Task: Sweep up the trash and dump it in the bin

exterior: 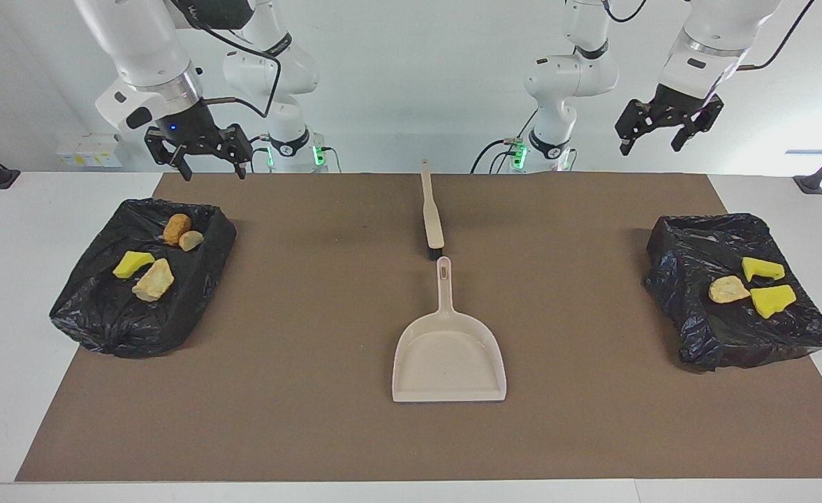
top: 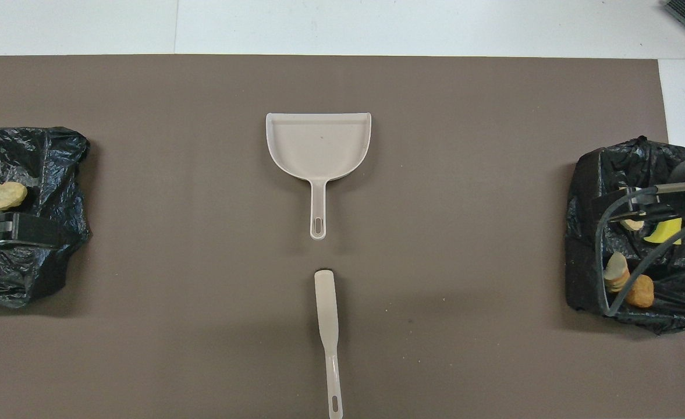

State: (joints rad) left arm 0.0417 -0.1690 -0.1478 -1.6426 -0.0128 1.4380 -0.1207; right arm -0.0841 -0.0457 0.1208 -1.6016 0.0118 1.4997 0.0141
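My right gripper (exterior: 209, 159), fingers apart, hangs at upper left of the facing view over a black-lined bin (exterior: 103, 307) holding four trash lumps (exterior: 153, 279). My left gripper (exterior: 662, 133), also apart, hangs at upper right, above a second lined bin (exterior: 690, 335) with three lumps (exterior: 772, 299). At centre frame on the brown mat (exterior: 299, 363) lie the brush (exterior: 431, 213) and beige dustpan (exterior: 448, 356), both untouched.

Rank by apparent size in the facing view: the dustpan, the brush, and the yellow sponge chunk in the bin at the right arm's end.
1. dustpan, clearly largest.
2. brush, long but narrow, though it lies nearer the robots, so it may look smaller.
3. yellow sponge chunk, smallest by far.
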